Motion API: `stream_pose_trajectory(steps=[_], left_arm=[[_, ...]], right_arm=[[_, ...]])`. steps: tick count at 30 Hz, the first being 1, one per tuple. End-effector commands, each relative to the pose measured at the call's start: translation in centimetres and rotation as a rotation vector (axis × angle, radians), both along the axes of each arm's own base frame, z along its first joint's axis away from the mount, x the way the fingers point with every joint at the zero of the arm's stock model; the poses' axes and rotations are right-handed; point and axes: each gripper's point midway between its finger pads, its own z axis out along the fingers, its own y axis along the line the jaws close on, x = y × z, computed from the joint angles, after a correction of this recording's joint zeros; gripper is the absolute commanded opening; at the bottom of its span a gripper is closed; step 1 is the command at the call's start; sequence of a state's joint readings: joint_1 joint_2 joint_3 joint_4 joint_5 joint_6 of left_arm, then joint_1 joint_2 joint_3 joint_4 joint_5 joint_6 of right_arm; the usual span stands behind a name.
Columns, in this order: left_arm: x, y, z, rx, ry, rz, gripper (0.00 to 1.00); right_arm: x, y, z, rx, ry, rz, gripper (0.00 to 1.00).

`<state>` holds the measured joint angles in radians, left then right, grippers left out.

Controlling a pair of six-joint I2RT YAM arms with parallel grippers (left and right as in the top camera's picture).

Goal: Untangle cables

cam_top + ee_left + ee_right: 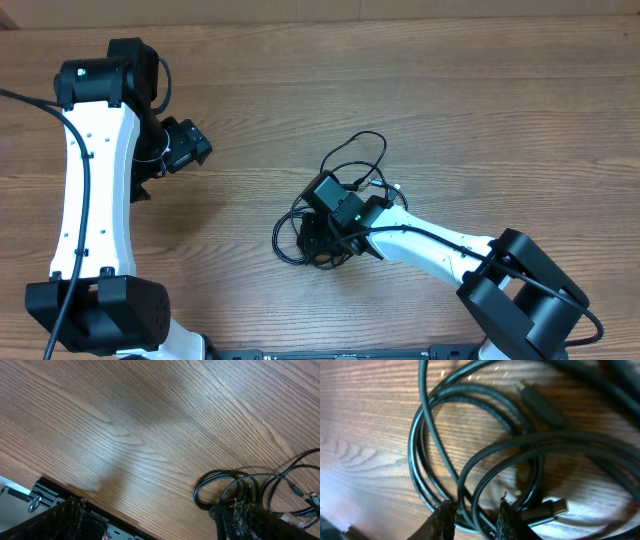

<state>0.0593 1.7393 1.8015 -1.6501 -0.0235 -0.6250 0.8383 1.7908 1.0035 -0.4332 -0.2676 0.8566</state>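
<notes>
Cables (312,240) tangled on wood-grain table (400,80); left pincer (155,511) gapes; right pincer (475,516) straddles strands, grip unclear.

The right gripper (475,521) showed only its fingertips (445,519) in the wrist view, the rest cut by the lower edge; whether they pinched the cables (415,455) running between them could not be told; loops ahead ran out past the top and right edges; a plug (537,401) ahead was blurred; from overhead, the wrist body (345,208) hid those tips; the left gripper (155,510) was cropped likewise.
</notes>
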Motion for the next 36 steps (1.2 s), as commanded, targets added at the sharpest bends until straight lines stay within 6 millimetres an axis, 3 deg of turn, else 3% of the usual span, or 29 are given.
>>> stream_pose_trajectory(steps=[1, 11, 18, 29, 36], left_arm=[[0.1, 0.0, 0.0, 0.002, 0.001, -0.023, 1.00], [0.1, 0.0, 0.0, 0.002, 0.001, -0.023, 1.00], [0.0, 0.0, 0.0, 0.002, 0.001, -0.023, 1.00], [0.1, 0.0, 0.0, 0.002, 0.000, -0.023, 1.00], [0.2, 0.0, 0.0, 0.002, -0.006, -0.023, 1.00]], right_arm=[[-1.0, 0.3, -0.2, 0.019, 0.025, 0.052, 0.27], [-0.3, -0.2, -0.5, -0.013, -0.021, 0.051, 0.14], [-0.3, -0.1, -0.5, -0.012, -0.024, 0.055, 0.22], [0.2, -0.6, -0.8, -0.038, -0.059, 0.059, 0.18], [0.4, -0.1, -0.7, -0.014, -0.075, 0.060, 0.04]])
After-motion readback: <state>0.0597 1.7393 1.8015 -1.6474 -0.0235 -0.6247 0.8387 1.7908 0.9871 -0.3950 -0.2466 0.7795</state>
